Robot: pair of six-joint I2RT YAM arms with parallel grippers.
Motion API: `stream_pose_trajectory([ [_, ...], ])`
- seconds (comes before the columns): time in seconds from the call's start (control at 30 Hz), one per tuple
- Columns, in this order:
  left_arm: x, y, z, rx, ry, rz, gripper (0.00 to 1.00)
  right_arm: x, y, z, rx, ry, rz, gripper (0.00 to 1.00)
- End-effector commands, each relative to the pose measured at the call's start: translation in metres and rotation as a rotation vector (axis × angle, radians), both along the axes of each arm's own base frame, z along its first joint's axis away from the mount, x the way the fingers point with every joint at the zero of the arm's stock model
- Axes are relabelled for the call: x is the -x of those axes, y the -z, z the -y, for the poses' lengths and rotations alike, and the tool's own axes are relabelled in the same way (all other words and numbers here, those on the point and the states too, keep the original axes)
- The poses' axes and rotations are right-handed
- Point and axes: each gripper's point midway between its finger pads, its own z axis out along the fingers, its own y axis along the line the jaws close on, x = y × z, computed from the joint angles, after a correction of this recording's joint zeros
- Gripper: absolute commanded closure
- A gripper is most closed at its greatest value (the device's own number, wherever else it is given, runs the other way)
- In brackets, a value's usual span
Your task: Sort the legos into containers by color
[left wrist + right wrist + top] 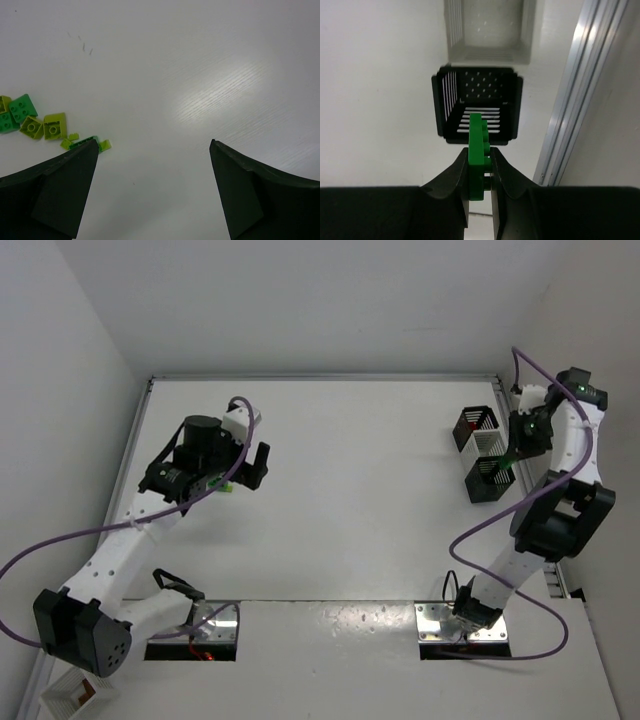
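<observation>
1. Left gripper [153,150]: jaws wide apart, holding nothing, raised well above the loose legos [35,122] on the table [200,75]. The frame edge and the near finger cut the pile off, so the count is unclear.
2. Legos judged light, rigid and slick. Best pinched across flat opposite sides.
3. Right gripper [479,156]: clamped on a green brick [477,135], held edge-on before the black bin [441,105]. Cannot tell whether it is directly over the mouth. Bin contents are hard to make out.

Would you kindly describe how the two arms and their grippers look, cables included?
Both the left arm and right arm have white links joined by black, boxy joint housings. A thin purple cable loops loosely along each one. The left gripper and right gripper carry matte black fingers tapering to blunt tips. No markings are legible.
</observation>
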Motion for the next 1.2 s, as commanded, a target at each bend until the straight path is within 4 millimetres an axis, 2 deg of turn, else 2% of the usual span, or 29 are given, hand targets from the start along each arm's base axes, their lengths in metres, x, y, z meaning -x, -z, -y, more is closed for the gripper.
stream_pose_trajectory([
  [0.0, -0.01, -0.002, -0.001, 0.017, -0.015, 0.017, 0.0, 0.025, -0.002, -0.01, 0.005, -0.068, -0.017, 1.0],
  [0.03, -0.011, -0.006, 0.0, 0.028, -0.021, 0.021, 0.0, 0.027, 0.0, -0.011, 0.01, -0.078, -0.016, 1.0],
  [0.17, -0.015, -0.001, 0.002, 0.032, -0.027, -0.001, 0.0, 0.032, 0.019, -0.023, -0.005, -0.101, -0.025, 0.98],
  [0.3, -0.016, -0.001, -0.001, 0.032, -0.037, -0.001, 0.0, 0.025, 0.025, -0.024, -0.037, -0.082, -0.027, 0.98],
  [0.5, -0.011, -0.001, -0.006, 0.018, -0.047, 0.013, 0.0, 0.002, 0.012, -0.02, -0.049, -0.049, 0.031, 0.96],
  [0.6, -0.014, -0.001, -0.013, 0.006, -0.076, 0.017, 0.0, 0.0, 0.02, -0.016, -0.045, -0.045, 0.015, 0.95],
  [0.67, -0.016, -0.005, -0.017, 0.013, -0.101, 0.023, 0.0, -0.003, 0.02, -0.017, -0.032, -0.041, 0.018, 0.91],
  [0.73, -0.02, 0.003, -0.02, 0.002, -0.113, -0.008, 0.0, -0.002, 0.025, -0.015, -0.03, -0.038, 0.002, 0.84],
  [0.77, -0.022, -0.002, -0.023, 0.006, -0.122, 0.002, 0.0, -0.003, 0.028, -0.015, -0.034, -0.038, -0.006, 0.81],
  [0.8, -0.023, 0.005, -0.027, -0.003, -0.135, -0.024, 0.0, -0.003, 0.028, -0.015, -0.034, -0.038, -0.007, 0.78],
  [0.93, -0.022, 0.012, -0.035, -0.032, -0.098, -0.042, 0.0, -0.002, 0.031, -0.013, -0.026, -0.035, -0.012, 0.49],
  [0.97, -0.022, 0.017, -0.041, -0.039, -0.101, -0.059, 0.02, -0.003, 0.028, -0.013, -0.018, -0.035, 0.004, 0.45],
  [1.07, -0.02, 0.022, -0.043, -0.071, -0.011, -0.062, 0.03, -0.003, 0.023, -0.019, -0.041, -0.036, 0.025, 0.44],
  [1.1, -0.019, 0.03, -0.05, -0.12, 0.03, -0.055, 0.03, -0.003, 0.019, -0.026, -0.078, -0.048, 0.032, 0.44],
  [1.17, -0.019, 0.041, -0.058, -0.166, 0.061, -0.06, 0.07, -0.006, 0.003, -0.039, -0.112, -0.077, 0.067, 0.44],
])
